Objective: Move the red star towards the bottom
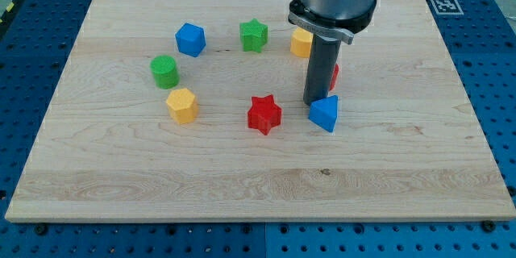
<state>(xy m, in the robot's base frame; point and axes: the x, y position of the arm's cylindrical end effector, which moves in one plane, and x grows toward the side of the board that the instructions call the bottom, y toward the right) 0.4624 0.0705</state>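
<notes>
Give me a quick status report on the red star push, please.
My tip down beside blue block, right of red star, not touching it. Star mid-board, unmoved toward bottom. Nothing below the star.

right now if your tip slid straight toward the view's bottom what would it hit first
Probably the blue block: my tip sits just above it at its left edge, though depth is unclear and it might slip past. The red star lies off to the left.

Pale wooden board [242, 185], blue perforated table [32, 16], fiducial marker [443, 5]
</notes>
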